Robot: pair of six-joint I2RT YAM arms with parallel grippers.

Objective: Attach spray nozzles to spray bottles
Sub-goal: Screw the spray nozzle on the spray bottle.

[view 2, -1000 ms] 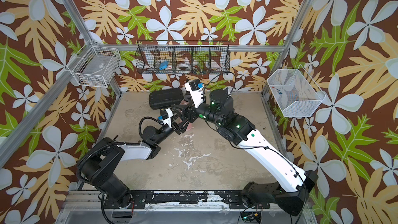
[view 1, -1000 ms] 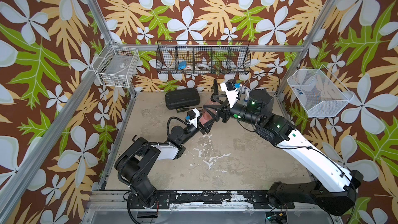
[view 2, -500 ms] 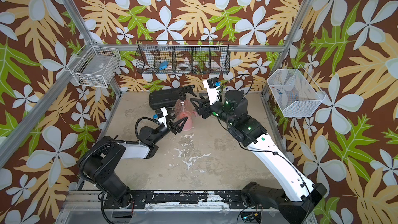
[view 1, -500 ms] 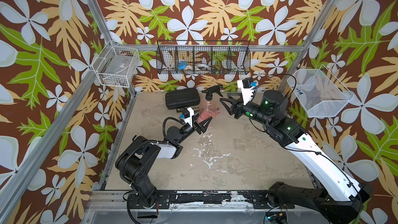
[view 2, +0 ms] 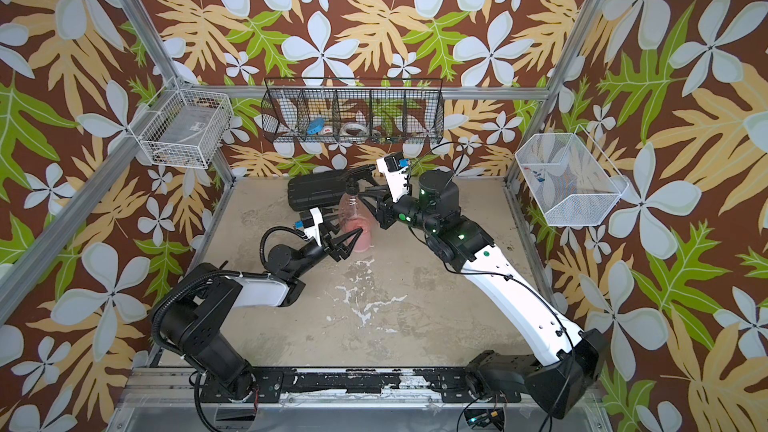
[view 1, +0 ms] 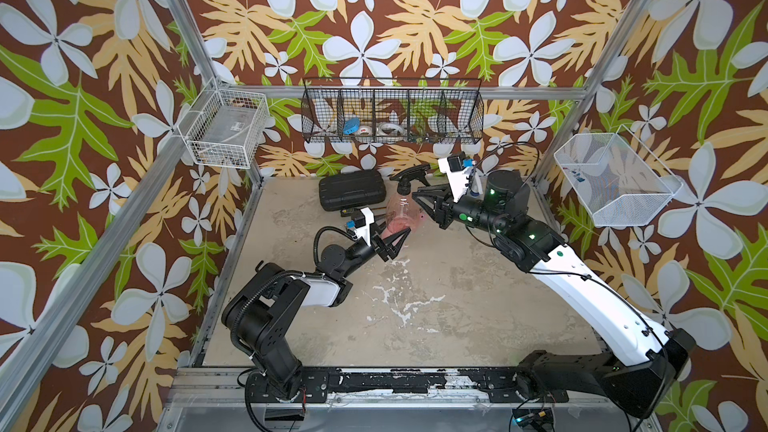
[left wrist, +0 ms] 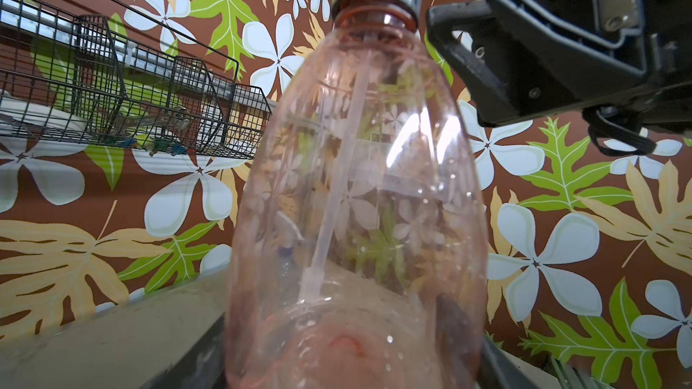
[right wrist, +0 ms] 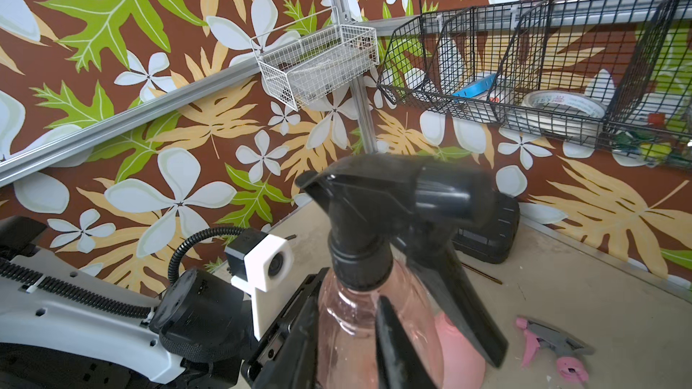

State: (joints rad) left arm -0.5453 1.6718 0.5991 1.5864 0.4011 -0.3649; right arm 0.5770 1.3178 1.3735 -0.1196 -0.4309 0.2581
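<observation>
A translucent orange-red spray bottle (view 1: 399,211) is held up in the air by my left gripper with a black spray nozzle (view 1: 409,172) on its neck. Its dip tube (left wrist: 337,188) runs down inside the bottle (left wrist: 355,181). My left gripper (view 1: 397,243) is shut on the bottle's base. My right gripper (right wrist: 348,291) comes in from the right, its fingers partly open just short of the bottle (right wrist: 352,331), near the nozzle's (right wrist: 385,196) collar. An opaque pink bottle (right wrist: 457,349) stands right behind. A grey-and-pink nozzle (right wrist: 550,342) lies loose on the table.
A flat black ribbed case (view 1: 351,195) lies at the back, just left of the bottle. A black wire basket (view 1: 392,116) hangs on the back wall. White wire baskets hang at the left (view 1: 226,128) and the right (view 1: 615,178).
The right gripper drew away to the right, narrowed its jaws and has come back towards the bottle's neck. The bottle went from tilted to upright in the left gripper.
</observation>
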